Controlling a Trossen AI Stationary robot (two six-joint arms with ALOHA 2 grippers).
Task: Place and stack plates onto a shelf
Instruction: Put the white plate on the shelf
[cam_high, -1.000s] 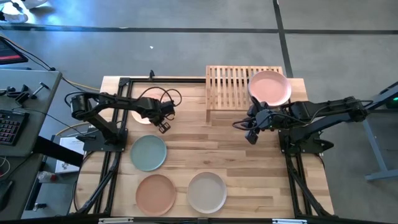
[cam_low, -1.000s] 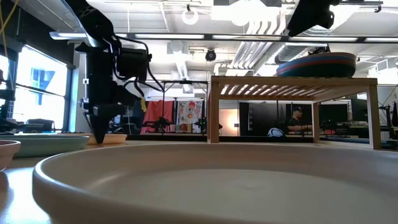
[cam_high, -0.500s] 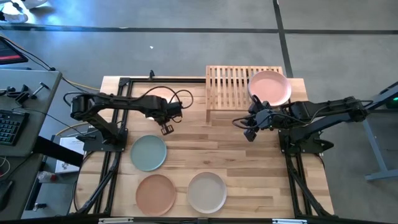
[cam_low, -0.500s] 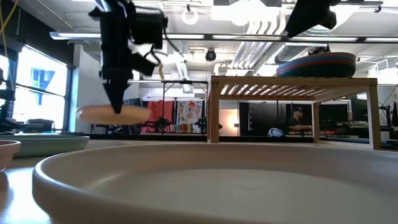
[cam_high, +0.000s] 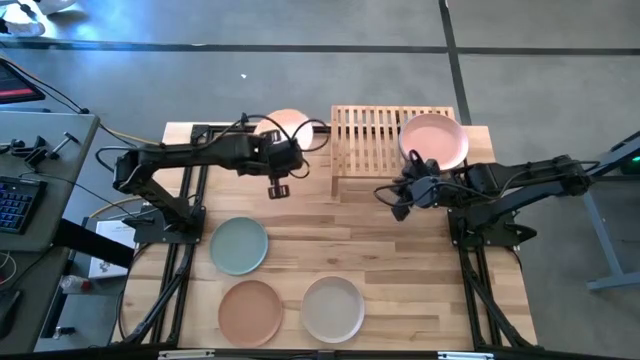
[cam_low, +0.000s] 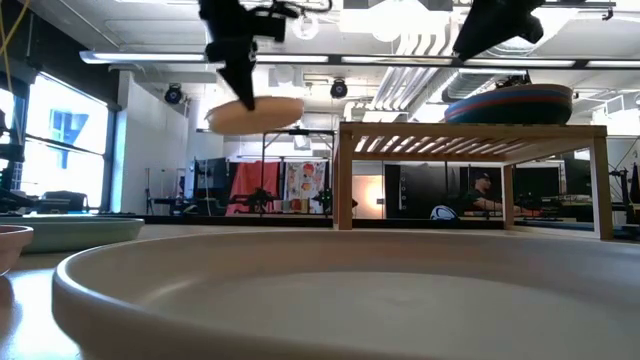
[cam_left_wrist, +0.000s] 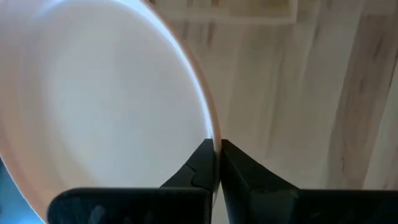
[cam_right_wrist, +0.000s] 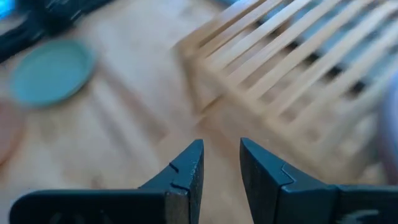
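A cream plate (cam_high: 290, 124) hangs in the air just left of the shelf (cam_high: 372, 150), with my left gripper (cam_high: 284, 146) shut on it. In the low view the plate (cam_low: 256, 114) floats at about the height of the shelf's slatted top (cam_low: 470, 134). A stack of plates with a pink one on top (cam_high: 433, 140) rests on the shelf's right half. My right gripper (cam_high: 400, 203) hovers open in front of the shelf and holds nothing (cam_right_wrist: 221, 158). My left gripper pinches the cream plate's rim (cam_left_wrist: 216, 142) between its two fingers (cam_left_wrist: 200, 167), one on the upper face and one beneath. The fingers slant down onto the side of the rim nearest the arm. The plate is lifted clear of the table, close to level (cam_low: 256, 114).
On the table's near left lie a pale green plate (cam_high: 238, 246), a terracotta plate (cam_high: 250, 312) and a beige plate (cam_high: 333, 308); the beige one fills the low view's foreground (cam_low: 330, 300). The shelf's left half (cam_high: 362, 140) shows bare slats.
My left gripper has risen from the table and swung toward the right and far edge, nearer the shelf, rolling its wrist. The cream plate, which rested on the table a second ago, is now lifted clear to about shelf-top height.
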